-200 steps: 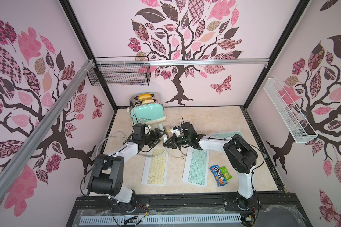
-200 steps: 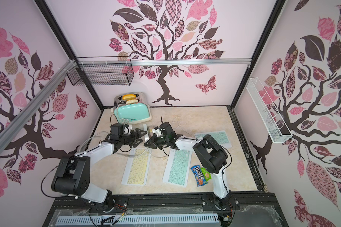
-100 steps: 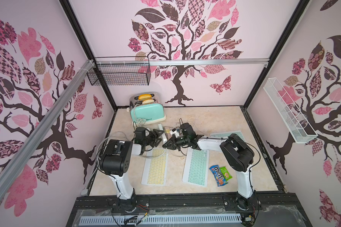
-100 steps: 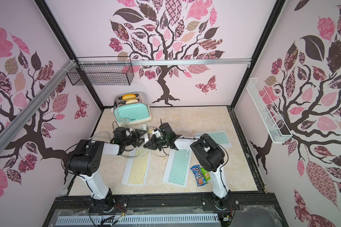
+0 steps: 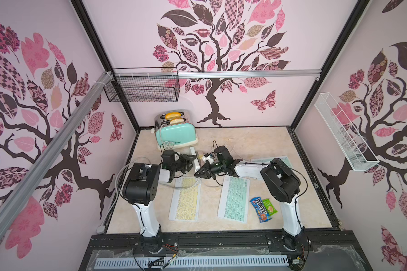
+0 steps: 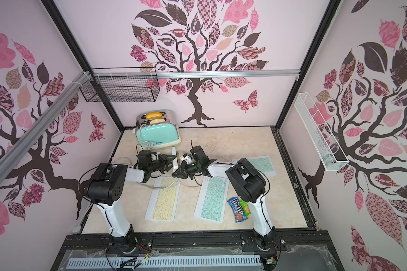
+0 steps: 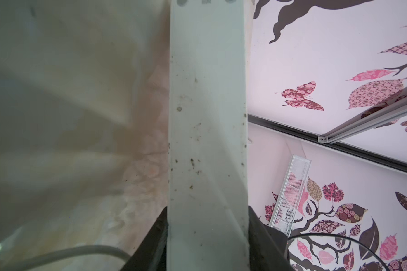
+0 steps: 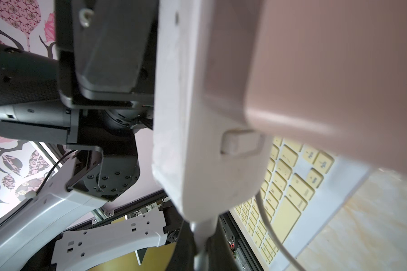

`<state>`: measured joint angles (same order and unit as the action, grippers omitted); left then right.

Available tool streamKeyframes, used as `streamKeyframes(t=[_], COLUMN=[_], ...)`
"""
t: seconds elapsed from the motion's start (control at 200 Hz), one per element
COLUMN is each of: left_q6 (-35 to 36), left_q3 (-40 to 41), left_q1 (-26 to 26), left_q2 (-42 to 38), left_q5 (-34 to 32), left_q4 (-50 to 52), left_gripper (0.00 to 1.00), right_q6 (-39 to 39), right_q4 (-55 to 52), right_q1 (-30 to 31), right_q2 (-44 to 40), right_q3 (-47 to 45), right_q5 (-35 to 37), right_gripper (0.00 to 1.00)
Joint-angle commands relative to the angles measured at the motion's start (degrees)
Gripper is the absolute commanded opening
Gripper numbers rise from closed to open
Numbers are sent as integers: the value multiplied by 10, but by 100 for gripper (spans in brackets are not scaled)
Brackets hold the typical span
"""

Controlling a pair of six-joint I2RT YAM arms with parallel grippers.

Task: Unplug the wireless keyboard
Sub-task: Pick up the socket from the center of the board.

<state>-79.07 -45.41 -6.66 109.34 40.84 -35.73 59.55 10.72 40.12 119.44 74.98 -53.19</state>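
In both top views the yellow keyboard (image 5: 186,204) lies flat near the front of the marbled tabletop (image 5: 256,140). A teal keyboard (image 5: 234,199) lies beside it, and a 3rd keyboard (image 6: 262,165) sits partly under the right forearm. Just beyond the yellow one, the left gripper (image 5: 190,162) straddles a white power strip (image 5: 193,152), and the right gripper (image 5: 197,174) sits pinched together at the strip's near end. The left wrist view shows black fingers (image 7: 150,246) pressed to both long edges of the strip, a clamp on it. The right wrist view shows the strip's switch (image 8: 241,142) and a blurred pinkish block (image 8: 327,82), likely the charger. A white cable (image 8: 266,218) runs across the yellow keys there, and what the closed right jaws hold I cannot tell. I judge this the bracing step; next the right gripper opens and lets go. A mint toaster (image 5: 176,136), a candy packet (image 5: 260,208), a wire basket (image 5: 141,91) and tree-decal walls surround it.
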Motion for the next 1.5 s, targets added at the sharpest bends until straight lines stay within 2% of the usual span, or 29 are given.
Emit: streamKeyframes(t=[0.0,0.1,0.175,0.235,0.275,0.325,0.36,0.445,0.525,0.675,0.785,0.865,1.035,1.17,1.285,1.365,1.495], left_q6=[6,9,14,16,17,17,18,32,46,68,109,125,152,213,212,199,161], left_q3=[-13,-14,-15,-19,-22,-26,-28,-39,-56,-85,-108,-115,-153,-195,-199,-188,-166], left_q1=[1,2,4,6,7,8,8,9,9,10,9,10,10,10,10,10,10], left_q2=[7,4,0,-2,-4,-9,-14,-26,-38,-56,-73,-84,-99,-113,-121,-123,-121], left_q5=[12,13,15,19,22,22,21,26,33,50,62,71,110,130,147,150,154], left_q4=[-10,-7,2,3,4,6,5,17,32,55,95,94,120,207,198,179,120], left_gripper=[28,19,9,0,0,0,0,0,0,0,0,0,0,0,0,0,0], right_q6=[-14,-21,-36,-50,-61,-76,-87,-115,-139,-156,-170,-147,-11,76,130,142,136], right_q4=[-3,-13,-34,-56,-71,-91,-102,-125,-149,-159,-162,-135,89,239,365,410,418], right_q1=[2,2,2,1,1,0,0,-5,-16,-50,-74,-88,-105,-105,-102,-97,-80], right_q2=[3,5,5,5,4,0,-5,-30,-59,-112,-145,-161,-184,-179,-168,-159,-144], right_q3=[23,25,32,39,45,51,53,47,36,-8,-37,-59,-135,-180,-222,-229,-217], right_q5=[-30,-30,-26,-20,-18,-17,-16,-7,3,25,62,83,107,161,217,240,265], right_gripper=[2,3,5,11,20,45,56,73,80,82,82,82,82,82,83,84,84])
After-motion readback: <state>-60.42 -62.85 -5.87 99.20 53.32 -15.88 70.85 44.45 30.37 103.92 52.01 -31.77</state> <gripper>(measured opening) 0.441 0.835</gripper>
